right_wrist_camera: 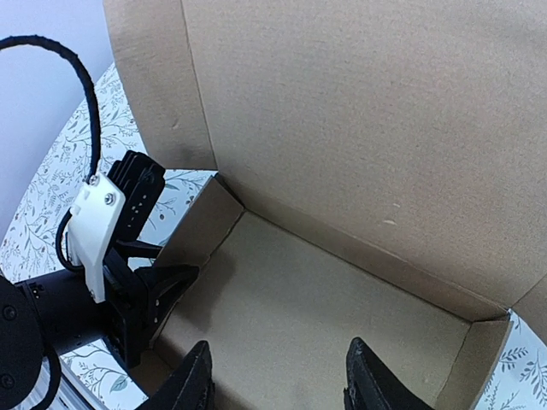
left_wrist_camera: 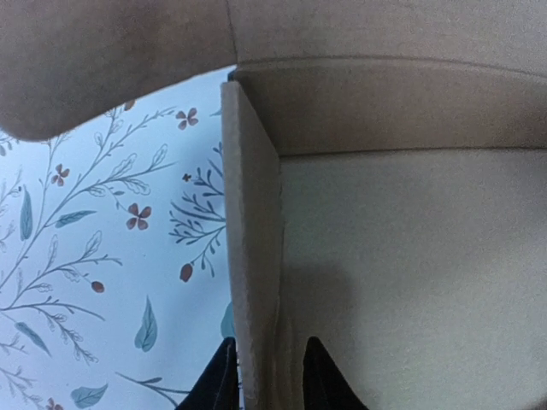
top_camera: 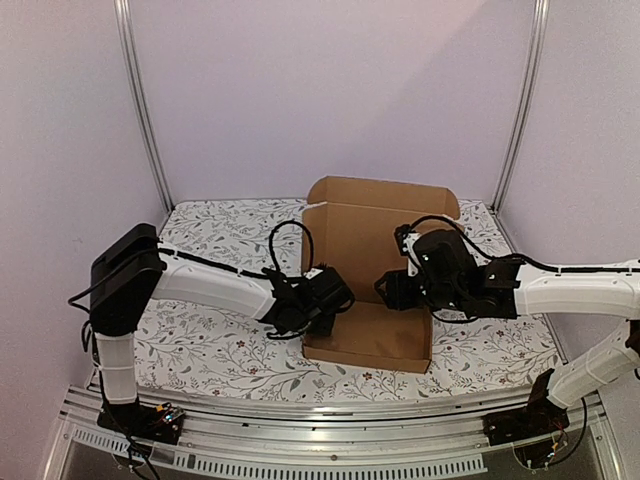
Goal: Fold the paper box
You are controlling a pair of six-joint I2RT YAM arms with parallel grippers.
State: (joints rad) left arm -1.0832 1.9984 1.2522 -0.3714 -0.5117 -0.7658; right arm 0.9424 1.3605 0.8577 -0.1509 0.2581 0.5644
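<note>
From above, the right arm (top_camera: 560, 290) covers only the back end of the right wall of the paper box (top_camera: 365, 215) and part of its floor, and the left hand (top_camera: 338, 300) ends dark on dark at the left wall, its tips too small to make out. The left wrist view shows only two fingertips (left_wrist_camera: 320, 380) at its bottom edge; the lid flap (left_wrist_camera: 111, 60) overhead is blurred and cropped. The right hand (right_wrist_camera: 278, 359) is cut off at the bottom edge, where the box's near wall falls outside the view.

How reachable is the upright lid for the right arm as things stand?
Probably yes: the right gripper hovers open over the paper box, the lid stands straight ahead with nothing between; the left gripper straddles the left wall, aside.
</note>
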